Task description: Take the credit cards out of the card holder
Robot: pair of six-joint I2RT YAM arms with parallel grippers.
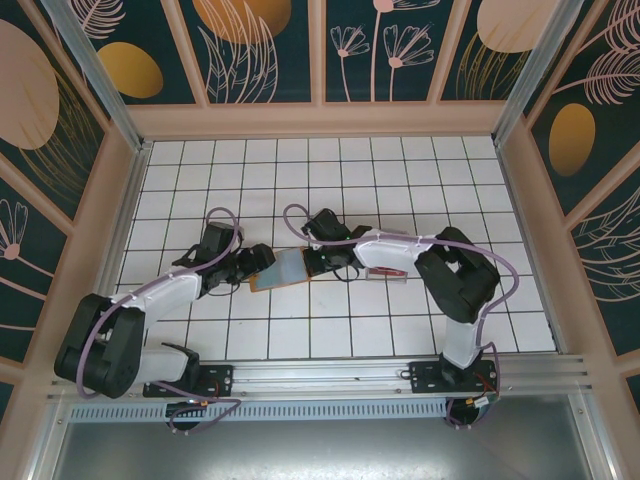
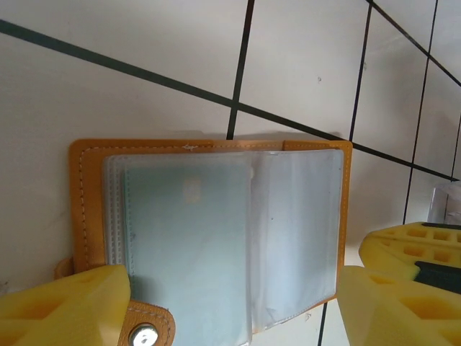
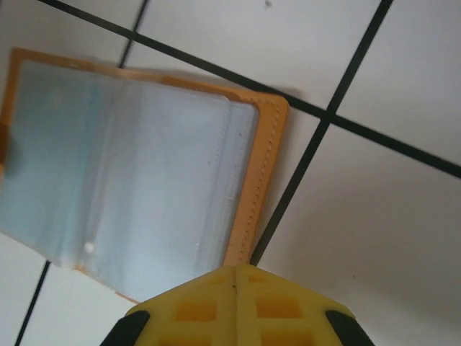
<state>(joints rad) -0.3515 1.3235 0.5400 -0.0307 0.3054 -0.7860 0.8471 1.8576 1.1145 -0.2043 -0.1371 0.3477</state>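
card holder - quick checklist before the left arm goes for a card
1. Card holder lies open on the table, pockets facing up: ok.
2. A credit card, teal-grey, is visible to aim for inside a clear pocket: ok.
3. Left gripper has its jaws open, one finger on each side of the holder: ok.
4. Right gripper is shut at the holder's stitched edge: ok.
5. Right gripper actually pins the holder so it won't slide: cannot tell.
6. Card edge sticks out enough to pinch: no.
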